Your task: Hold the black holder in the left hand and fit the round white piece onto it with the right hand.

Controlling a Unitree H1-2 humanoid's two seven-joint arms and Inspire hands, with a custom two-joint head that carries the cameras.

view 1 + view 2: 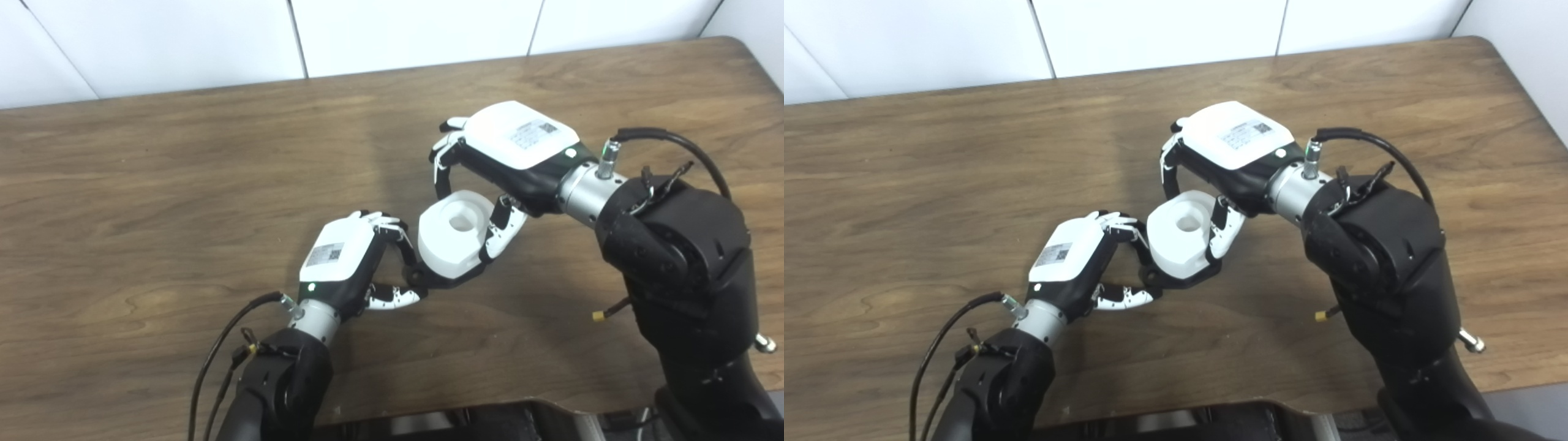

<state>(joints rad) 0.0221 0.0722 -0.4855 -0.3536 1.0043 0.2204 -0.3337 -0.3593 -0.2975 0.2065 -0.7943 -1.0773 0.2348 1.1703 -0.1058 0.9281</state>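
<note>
1. A brown wooden table (184,184) is seen filling most of both views, with a white panelled wall (398,30) behind its far edge.
2. The right hand (508,156) is reached in from the right and held above the middle of the table, its white back turned upward. Its fingers (442,168) are curled down over the far side of the round white piece, and its thumb (503,236) is pressed against the piece's right side, so the piece is gripped between them.
3. The left hand (352,263) is placed nearer and to the left, just beside the white piece. Its fingers (392,229) are bent over and its thumb (395,299) is stretched rightward, and the black holder is pinched between them at its left end.
4. The round white piece (456,236) is held tilted between the two hands, a round hollow visible in its upper face. It is held over the holder, not yet seated on it.
5. The black holder (441,280) is seen only as a dark rim under the near edge of the white piece; the rest is hidden.
</note>
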